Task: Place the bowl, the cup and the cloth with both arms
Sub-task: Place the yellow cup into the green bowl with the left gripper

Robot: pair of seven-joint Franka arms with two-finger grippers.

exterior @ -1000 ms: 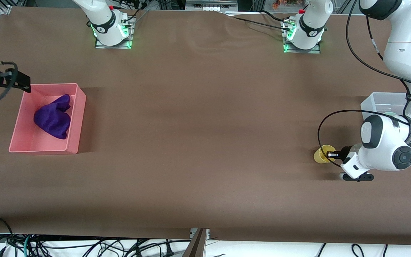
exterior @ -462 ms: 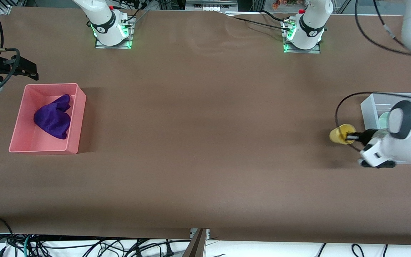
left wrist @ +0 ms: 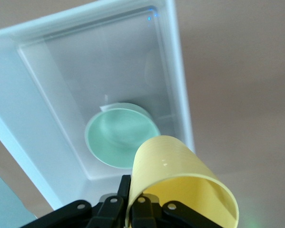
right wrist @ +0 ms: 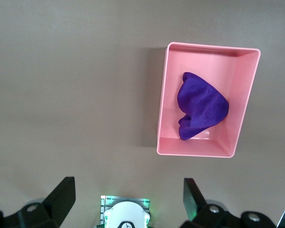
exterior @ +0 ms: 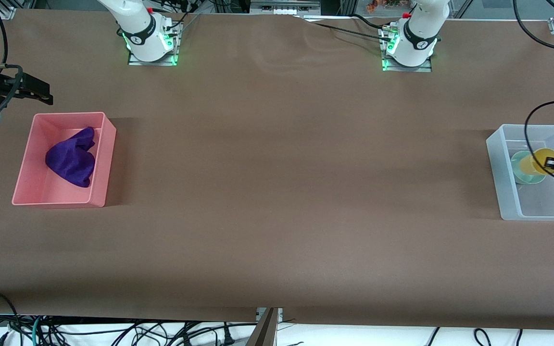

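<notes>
My left gripper [exterior: 553, 165] is shut on the rim of the yellow cup [exterior: 539, 162] and holds it tilted on its side over the clear bin [exterior: 498, 168]. The pale green bowl [exterior: 522, 172] stands inside that bin, under the cup. In the left wrist view one finger is inside the cup [left wrist: 175, 166] and one outside, with the bowl [left wrist: 116, 137] below. The purple cloth [exterior: 71, 161] lies crumpled in the pink bin [exterior: 101, 158]. My right gripper [exterior: 41, 93] is open and empty, high over the table at the right arm's end, beside the pink bin.
The right wrist view looks down on the pink bin [right wrist: 163, 109] with the cloth [right wrist: 201, 105] in it. The clear bin [left wrist: 52, 95] stands at the left arm's end of the brown table. A black cable [exterior: 529, 129] hangs over it.
My left gripper has lifted the yellow cup off the table and carried it over the clear bin, above the bowl. My right gripper has shifted slightly beside the pink bin.
</notes>
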